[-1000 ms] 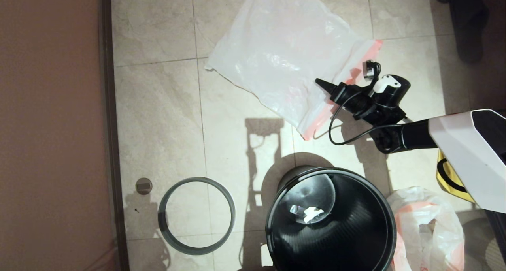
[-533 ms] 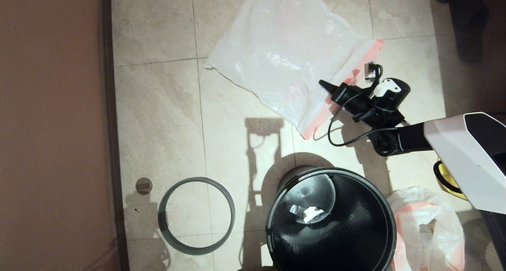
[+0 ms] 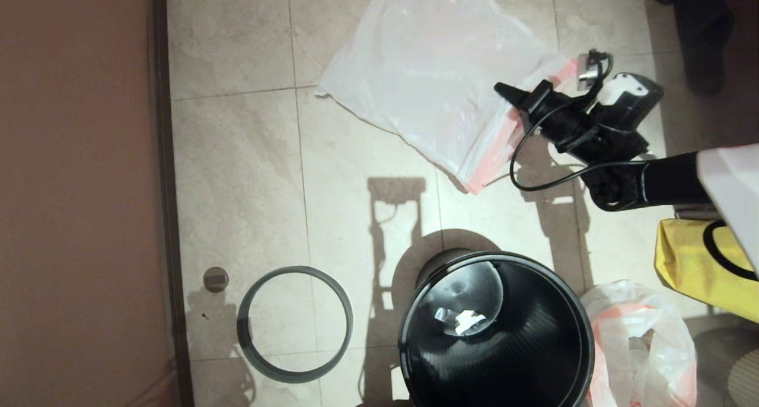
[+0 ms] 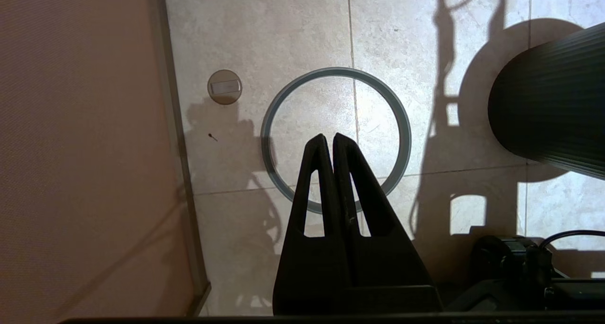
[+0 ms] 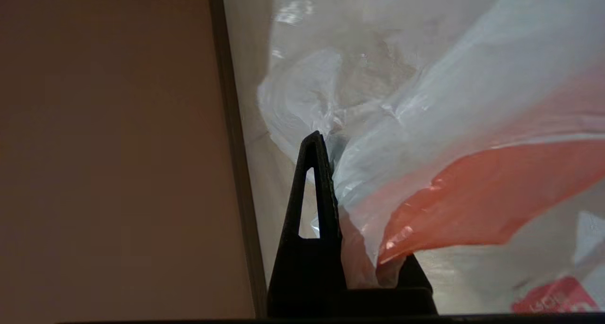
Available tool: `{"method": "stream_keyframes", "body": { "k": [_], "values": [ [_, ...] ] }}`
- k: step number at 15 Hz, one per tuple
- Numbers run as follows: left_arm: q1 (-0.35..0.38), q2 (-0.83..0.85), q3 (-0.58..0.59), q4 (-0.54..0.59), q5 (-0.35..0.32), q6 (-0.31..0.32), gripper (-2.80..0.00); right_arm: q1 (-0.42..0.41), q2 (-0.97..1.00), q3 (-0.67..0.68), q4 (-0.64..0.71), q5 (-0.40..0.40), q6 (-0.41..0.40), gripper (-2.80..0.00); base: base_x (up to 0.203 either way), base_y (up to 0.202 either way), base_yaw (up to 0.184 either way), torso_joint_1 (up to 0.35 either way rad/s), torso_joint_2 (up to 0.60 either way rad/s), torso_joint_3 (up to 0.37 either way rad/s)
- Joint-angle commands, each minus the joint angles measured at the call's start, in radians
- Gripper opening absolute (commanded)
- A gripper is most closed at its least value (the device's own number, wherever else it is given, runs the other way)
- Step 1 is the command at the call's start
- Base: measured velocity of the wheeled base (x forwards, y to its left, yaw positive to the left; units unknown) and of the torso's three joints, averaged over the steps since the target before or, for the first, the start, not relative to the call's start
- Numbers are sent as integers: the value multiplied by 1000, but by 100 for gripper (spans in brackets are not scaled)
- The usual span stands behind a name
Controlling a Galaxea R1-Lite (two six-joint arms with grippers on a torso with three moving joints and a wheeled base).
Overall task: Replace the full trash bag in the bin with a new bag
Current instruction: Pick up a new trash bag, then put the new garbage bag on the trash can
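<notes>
Clamping the pink drawstring hem of the thin translucent white plastic bag with red print (image 3: pixel 439 80), right gripper (image 3: pixel 509 94) pinched tight on the film near the middle of the hem, black arm reaching in from the right edge of the head view. Draped over one black finger (image 5: pixel 319 182) in the right wrist view, pink hem and white film bunched between the jaws, hiding the other finger. Spread across the pale stone floor tiles (image 3: pixel 237 158) at the far side of the scene, no rubbish showing through.

Standing upright near the bottom of the head view, small round glossy black bucket-shaped bin (image 3: pixel 498 336), mouth open, unlined, with a few scraps of white and clear litter (image 3: pixel 462 320) on its base. Lying flat on the tiles well to the bin's left, separate grey hoop rim (image 3: pixel 295 324), apart from the bin. Slumped just beside the bin's right wall, lumpy translucent white plastic bag with pink hem (image 3: pixel 640 347), partly cut off by the frame edge. Showing above that bag at the right edge, yellow cloth tote with black handle (image 3: pixel 688 264).

Hanging over the grey hoop in the left wrist view, left gripper (image 4: pixel 329 142), fingers pressed together on nothing.
</notes>
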Motion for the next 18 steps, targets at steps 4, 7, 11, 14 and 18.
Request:
{"method": "stream_keyframes", "body": {
  "k": [4,7,11,14,18],
  "values": [
    [0,1,0,0,0,0,-280,43,-335,159,69,1,6,-280,0,0,0,0,0,0],
    [0,1,0,0,0,0,-280,47,-442,177,150,-1,6,-280,0,0,0,0,0,0],
    [0,1,0,0,0,0,-280,45,-591,178,317,-3,8,-280,0,0,0,0,0,0],
    [0,1,0,0,0,0,-280,51,-727,175,432,-12,76,-280,0,0,0,0,0,0],
    [0,1,0,0,0,0,-280,67,-889,171,623,-17,120,-280,0,0,0,0,0,0]
  ]
}}
